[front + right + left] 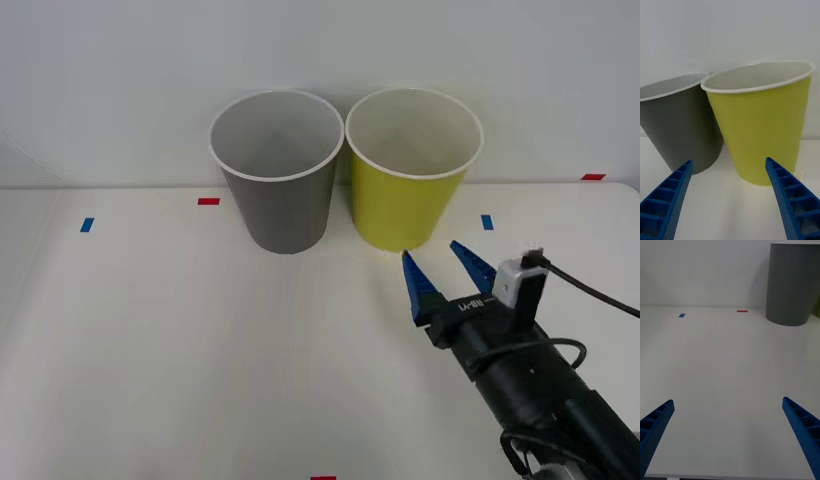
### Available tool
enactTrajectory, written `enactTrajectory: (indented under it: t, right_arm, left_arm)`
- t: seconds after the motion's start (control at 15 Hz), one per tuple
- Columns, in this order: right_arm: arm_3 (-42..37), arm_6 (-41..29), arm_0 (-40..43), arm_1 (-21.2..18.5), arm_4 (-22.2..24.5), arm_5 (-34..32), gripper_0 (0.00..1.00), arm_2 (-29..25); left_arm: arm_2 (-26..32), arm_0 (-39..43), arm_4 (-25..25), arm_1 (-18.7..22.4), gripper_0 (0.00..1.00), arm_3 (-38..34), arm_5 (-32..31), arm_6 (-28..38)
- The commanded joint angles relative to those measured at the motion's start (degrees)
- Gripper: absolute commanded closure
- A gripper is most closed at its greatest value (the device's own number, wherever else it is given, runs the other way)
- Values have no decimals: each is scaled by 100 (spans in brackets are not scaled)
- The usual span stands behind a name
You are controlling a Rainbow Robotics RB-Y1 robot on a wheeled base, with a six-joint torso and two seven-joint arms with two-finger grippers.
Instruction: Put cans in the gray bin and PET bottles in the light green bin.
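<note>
Jaws are spread wide and empty on both grippers: the left gripper is held over bare worktop, the right gripper just before the light green bin, beside the gray bin.

I find the lighting bright, even and diffuse, with no glare on the matte white table. The tall dark gray tapered bin and the yellow-green tapered bin cast only faint, soft shadows at their bases. The right wrist view's near blue ribbed fingers look slightly soft.
</note>
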Motion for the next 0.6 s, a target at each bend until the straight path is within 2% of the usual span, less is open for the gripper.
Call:
enactTrajectory:
  t: [0.07, 0.2, 0.4, 0.6]
  right_arm:
    - [2, 44, 664, 67, 54, -522, 35, -35]
    - [28, 52, 1033, 14, 142, -829, 35, -44]
    - [714, 17, 1270, 111, 336, -1875, 35, -44]
    - [969, -53, 1745, 216, 468, -2526, 35, -88]
  left_arm:
    - [0, 0, 0, 0, 0, 0, 0, 0]
    - [0, 0, 0, 0, 0, 0, 0, 0]
    - [0, 0, 0, 0, 0, 0, 0, 0]
    - [0, 0, 0, 0, 0, 0, 0, 0]
